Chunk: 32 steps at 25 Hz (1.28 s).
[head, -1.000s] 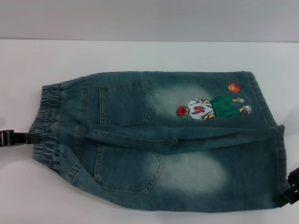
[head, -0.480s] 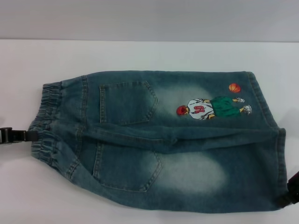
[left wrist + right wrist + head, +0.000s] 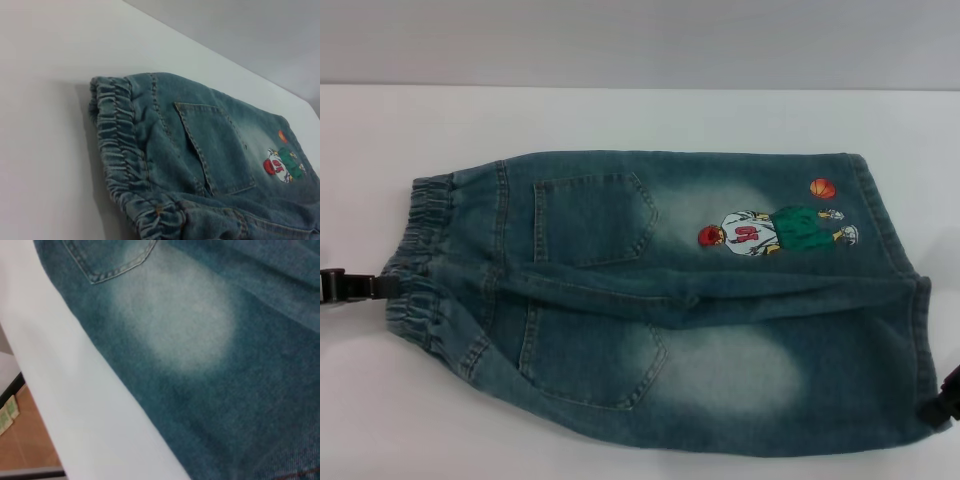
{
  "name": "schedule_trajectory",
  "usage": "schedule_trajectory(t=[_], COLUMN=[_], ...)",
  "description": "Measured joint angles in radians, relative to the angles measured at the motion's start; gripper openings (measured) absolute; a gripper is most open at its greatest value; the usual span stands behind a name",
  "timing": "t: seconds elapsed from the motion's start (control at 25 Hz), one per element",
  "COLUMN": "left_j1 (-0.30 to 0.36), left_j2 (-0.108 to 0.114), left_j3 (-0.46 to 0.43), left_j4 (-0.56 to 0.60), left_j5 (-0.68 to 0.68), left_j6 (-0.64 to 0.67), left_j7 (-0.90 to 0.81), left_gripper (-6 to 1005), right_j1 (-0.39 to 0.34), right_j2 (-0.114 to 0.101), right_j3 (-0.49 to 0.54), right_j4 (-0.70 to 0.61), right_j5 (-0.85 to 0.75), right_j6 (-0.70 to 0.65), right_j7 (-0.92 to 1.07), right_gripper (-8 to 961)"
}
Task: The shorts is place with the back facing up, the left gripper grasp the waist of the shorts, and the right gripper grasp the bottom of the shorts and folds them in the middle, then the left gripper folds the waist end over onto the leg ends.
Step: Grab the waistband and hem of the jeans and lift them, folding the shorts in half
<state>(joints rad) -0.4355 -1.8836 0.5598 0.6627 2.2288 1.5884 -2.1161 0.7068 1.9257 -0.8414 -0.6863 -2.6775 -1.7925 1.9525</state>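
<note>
- Denim, faded blue-green, makes up the shorts [image 3: 660, 300], which lie flat on the white bench [image 3: 620, 115] with the back facing up and both back pockets showing.
- Its waist [image 3: 420, 260], a ruffled elastic band, points toward the robot's left; the leg hems [image 3: 910, 300] point toward its right.
- A raised crease runs along the middle of the shorts between the two legs.
- On the far leg sits the embroidered cartoon player [image 3: 775, 230] with an orange ball [image 3: 822, 188] just beside it, near the hem.
- At the bench's left edge the left pincer [image 3: 350, 288] reaches in level with the waist, its black tip touching the ruffled band; it is gripping the cloth.
- At the lower right corner the right pincer [image 3: 942, 405] shows only as a black piece against the near leg hem; its state cannot be told.
- From the left wrist, the gathered waist [image 3: 120, 150] fills the near view.
- From the right wrist, a pale bleached patch [image 3: 175, 315] on the denim lies beside the bench edge [image 3: 85, 405].
</note>
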Motion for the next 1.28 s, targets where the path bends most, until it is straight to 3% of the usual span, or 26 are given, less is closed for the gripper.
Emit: schedule_trajectory(t=[0.16, 0.44, 0.68, 1.28], left_j1=[-0.002, -0.014, -0.034, -0.071], left_j2=[0.0, -0.018, -0.031, -0.051], left_j3=[-0.017, -0.119, -0.133, -0.149], left_j4=[0.0, 0.0, 0.0, -0.001], left_j5=[-0.003, -0.004, -0.005, -0.062], left_j6=[-0.002, -0.015, -0.032, -0.111], left_j7=[0.0, 0.0, -0.001, -0.022], left_gripper=[42, 42, 43, 44], right_j1=[-0.023, -0.093, -0.128, -0.15], right_j2=[0.003, 0.014, 0.015, 0.034], right_j3=[0.026, 0.118, 0.172, 0.234], right_j4=[-0.035, -0.058, -0.047, 0.002], right_j5=[0.012, 0.203, 0.37, 0.575], right_j6=[0.058, 0.196, 0.208, 0.256], right_j7=[-0.014, -0.147, -0.27, -0.433], right_gripper=[-1, -2, -1, -2])
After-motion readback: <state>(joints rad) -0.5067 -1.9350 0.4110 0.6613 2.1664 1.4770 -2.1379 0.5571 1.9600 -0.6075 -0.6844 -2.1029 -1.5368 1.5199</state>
